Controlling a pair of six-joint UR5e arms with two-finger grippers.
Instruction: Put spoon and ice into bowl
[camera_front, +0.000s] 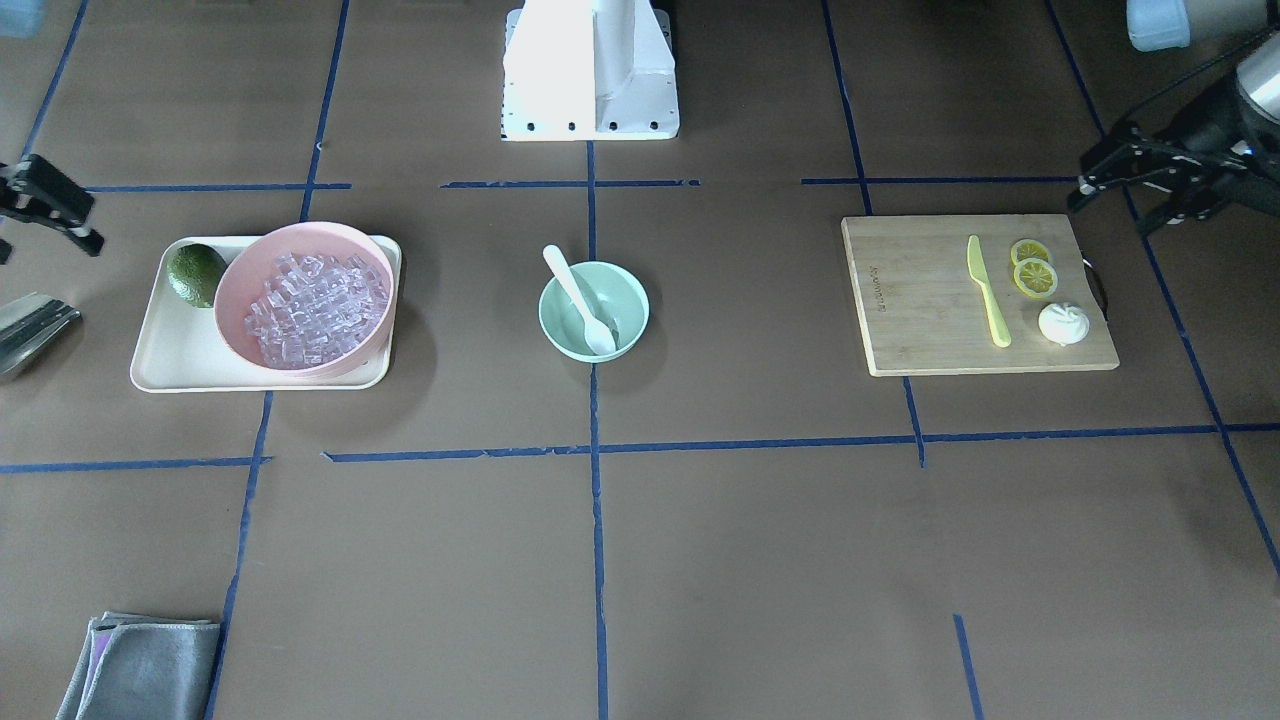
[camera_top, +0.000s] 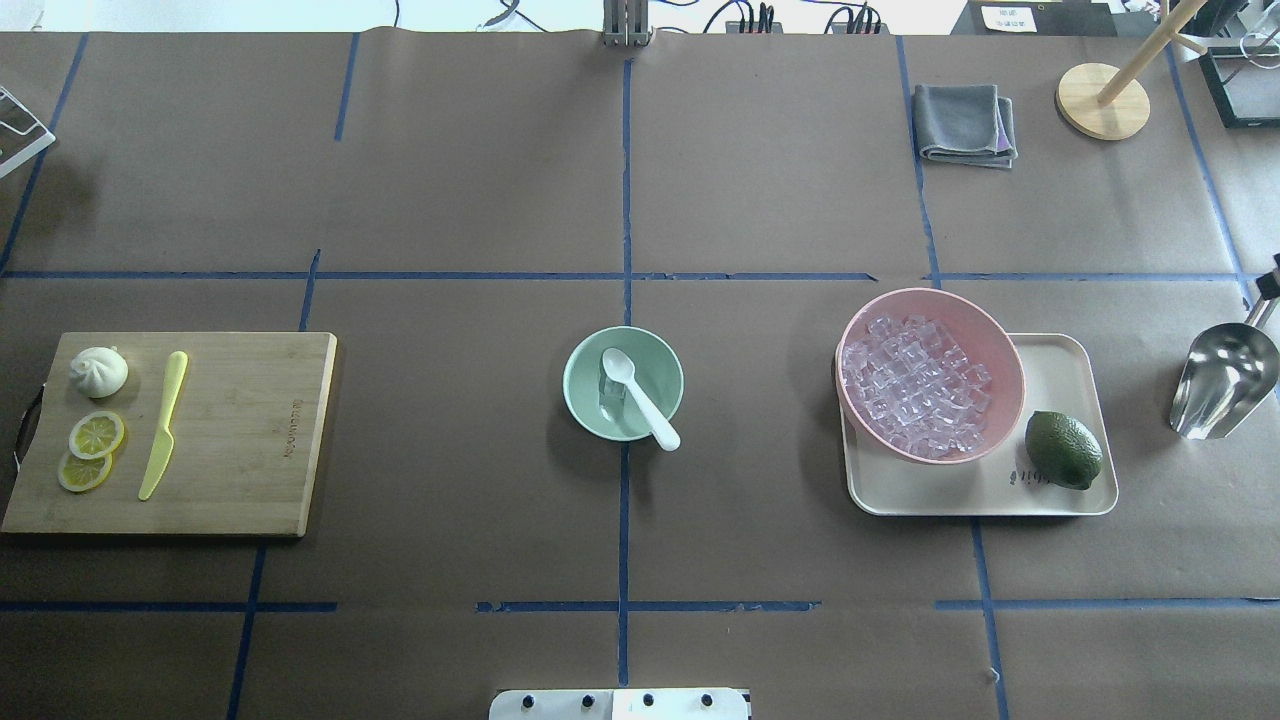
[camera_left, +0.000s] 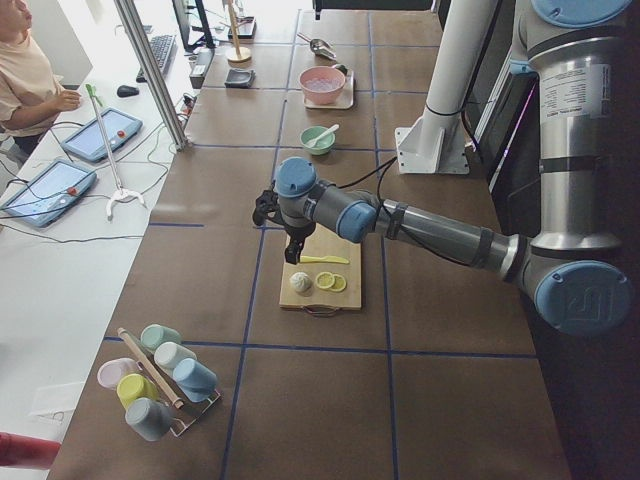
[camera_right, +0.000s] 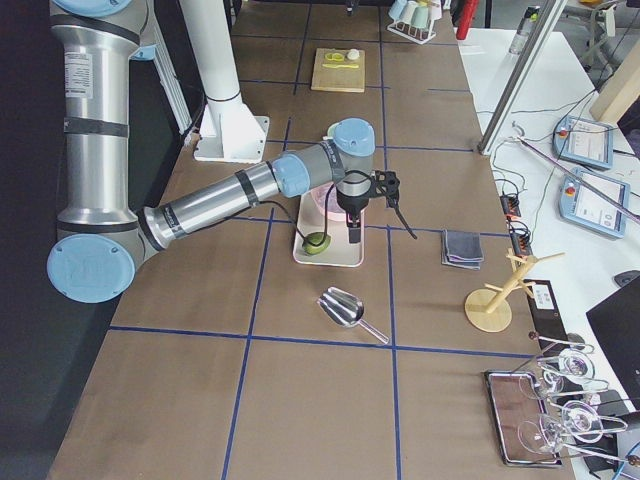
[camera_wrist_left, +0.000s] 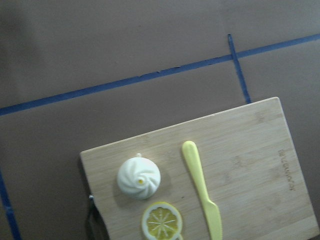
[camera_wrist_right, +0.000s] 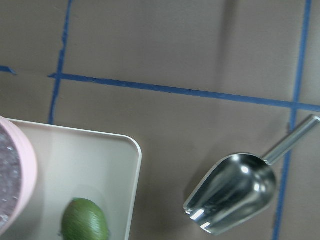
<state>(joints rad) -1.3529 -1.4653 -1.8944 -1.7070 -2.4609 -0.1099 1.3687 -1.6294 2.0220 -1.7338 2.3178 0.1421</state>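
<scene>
The mint-green bowl (camera_top: 590, 410) stands at the table's middle and also shows in the front view (camera_front: 560, 320). The white spoon (camera_top: 640, 397) lies in it, scoop inside and handle over the rim toward the robot. At least one clear ice cube (camera_top: 611, 392) lies in the bowl under the spoon. A heap of ice (camera_top: 915, 385) fills the pink bowl (camera_top: 990, 335) on the robot's right. My left gripper (camera_front: 1105, 205) hovers open and empty by the cutting board (camera_front: 920, 300). My right gripper (camera_front: 48, 235) hovers open and empty beside the tray.
The pink bowl sits on a cream tray (camera_top: 1060, 385) with a dark green fruit (camera_top: 1063, 450). A metal scoop (camera_top: 1225, 380) lies right of the tray. The board (camera_top: 250, 430) holds a yellow-green knife (camera_top: 163, 425), lemon slices (camera_top: 95, 437) and a white bun (camera_top: 98, 372). A grey cloth (camera_top: 963, 123) lies at the far right.
</scene>
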